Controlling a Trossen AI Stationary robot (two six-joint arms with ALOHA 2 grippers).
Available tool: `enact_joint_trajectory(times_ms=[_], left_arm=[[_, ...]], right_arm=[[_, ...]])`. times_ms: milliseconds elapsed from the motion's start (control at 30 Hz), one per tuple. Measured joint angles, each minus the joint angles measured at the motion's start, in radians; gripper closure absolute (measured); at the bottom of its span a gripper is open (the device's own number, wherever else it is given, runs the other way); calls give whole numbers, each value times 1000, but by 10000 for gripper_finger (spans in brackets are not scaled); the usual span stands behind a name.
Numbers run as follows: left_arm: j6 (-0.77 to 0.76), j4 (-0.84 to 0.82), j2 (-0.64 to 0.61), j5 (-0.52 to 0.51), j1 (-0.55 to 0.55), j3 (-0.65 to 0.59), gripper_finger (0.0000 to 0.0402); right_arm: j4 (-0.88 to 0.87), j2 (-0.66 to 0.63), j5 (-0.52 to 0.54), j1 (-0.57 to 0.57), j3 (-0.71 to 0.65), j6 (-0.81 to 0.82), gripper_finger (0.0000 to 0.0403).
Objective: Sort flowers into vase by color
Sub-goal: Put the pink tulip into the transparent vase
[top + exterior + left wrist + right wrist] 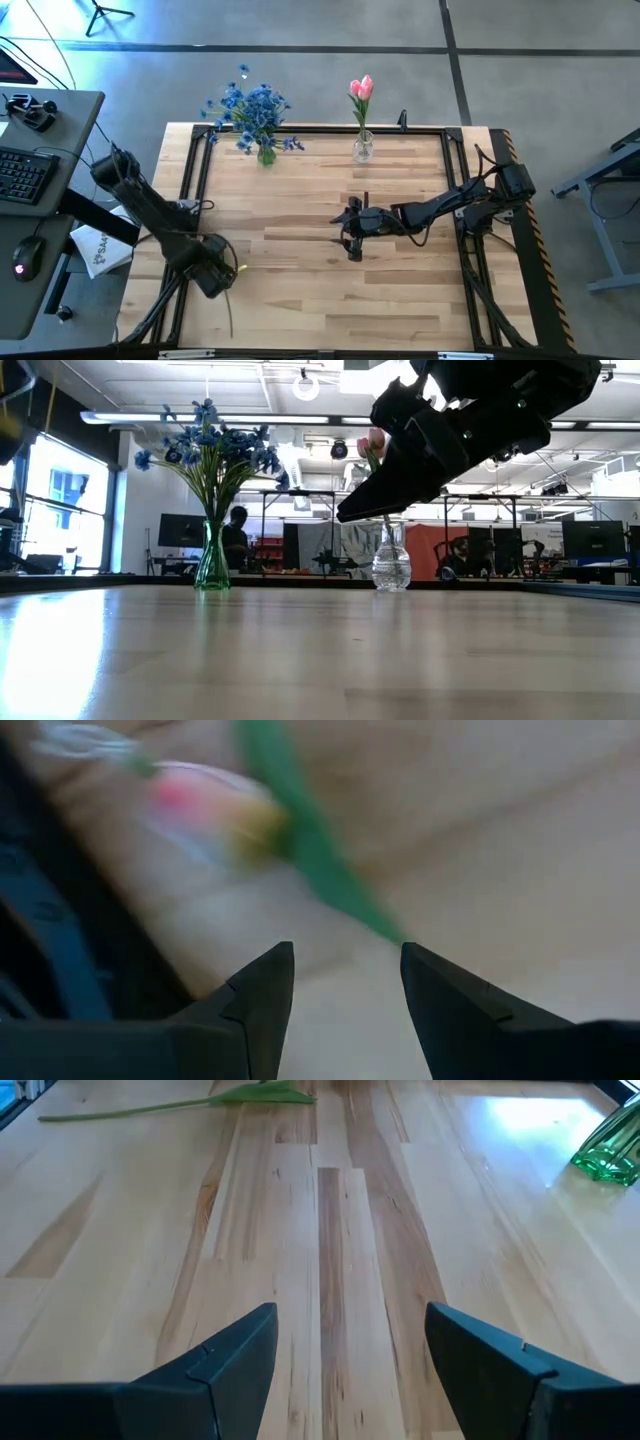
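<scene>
A pink tulip with a green leaf lies on the table by its left edge; its stem shows in the high view and again as a stem in the right wrist view. My left gripper hovers open just over the leaf's tip and touches nothing that I can see. My right gripper hangs open above the middle of the table and holds nothing. Blue flowers stand in a green vase. Pink tulips stand in a clear vase.
Both vases stand near the table's far edge, the green vase left of the clear one. A black frame runs round the table. A desk with a keyboard and mouse stands beyond the left edge.
</scene>
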Motion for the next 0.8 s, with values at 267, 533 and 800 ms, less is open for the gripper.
enact_joint_trajectory(times_ms=[267, 533, 800], left_arm=[[-95, 128, 7, -36, 22, -161, 227], [-13, 194, 6, -80, 74, -204, 258], [175, 261, 6, -126, 122, -203, 378]], right_arm=[[2, 0, 0, 0, 0, 0, 153], [16, 0, 0, 0, 0, 15, 153], [-51, 0, -30, 4, 0, 19, 153]])
